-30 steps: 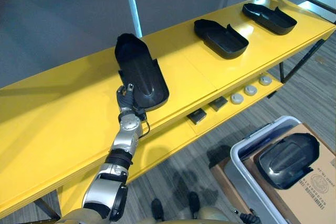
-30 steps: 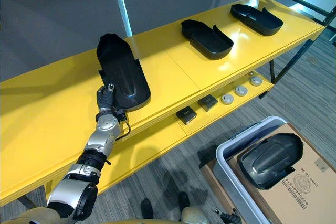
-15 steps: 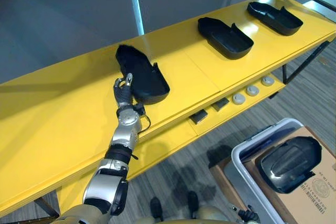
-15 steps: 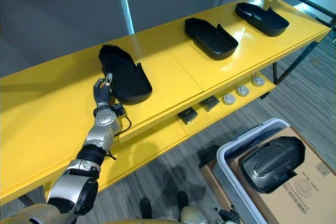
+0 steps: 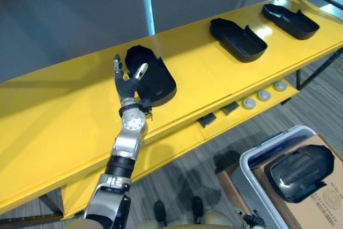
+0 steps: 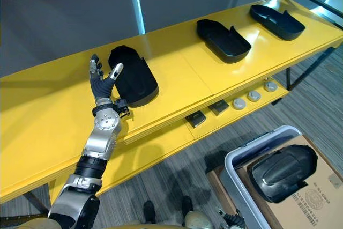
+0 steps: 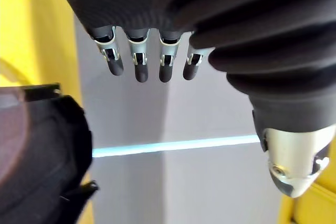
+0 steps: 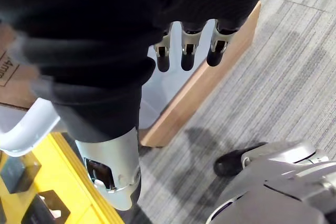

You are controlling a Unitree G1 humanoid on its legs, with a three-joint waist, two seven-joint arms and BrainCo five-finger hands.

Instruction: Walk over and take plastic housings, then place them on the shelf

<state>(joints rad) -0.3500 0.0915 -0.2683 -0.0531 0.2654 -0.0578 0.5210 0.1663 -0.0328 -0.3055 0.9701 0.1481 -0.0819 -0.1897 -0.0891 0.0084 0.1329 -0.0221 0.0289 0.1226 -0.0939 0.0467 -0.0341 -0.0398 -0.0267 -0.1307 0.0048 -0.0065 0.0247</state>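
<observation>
- Let go of the near housing (image 5: 153,76) within the last second: tipped up on end in the left hand's grip then, lying flat on the top of the yellow shelf (image 5: 64,116) now.
- Lifted the left hand (image 5: 127,84) off it and up, palm upright, just beside the housing's left edge.
- Fingers (image 5: 117,61) of that hand straight and spread, thumb angled out toward the housing, holding nothing.
- Along the left wrist: fingers in a straight row in the air against the grey wall and its pale light strip (image 7: 157,146), with the housing dark at one side and apart from them.
- Further right on the same shelf top: second housing (image 5: 238,38) and third housing (image 5: 292,20), both hollow side up, well apart from each other and from the near one.
- On the lower board (image 5: 171,151) of the shelf: two dark blocks (image 5: 207,120) side by side, then three pale round pieces (image 5: 262,95) in a row to their right.
- On the floor (image 8: 273,77) at the right: grey bin (image 5: 268,142) and cardboard box (image 5: 329,207) touching, with one more housing (image 5: 301,165) lying there; in the bin or on the box, cannot tell.
- Right hand (image 8: 105,40) low over the floor by the bin and box, fingers (image 8: 187,56) straight, relaxed and side by side, holding nothing.
</observation>
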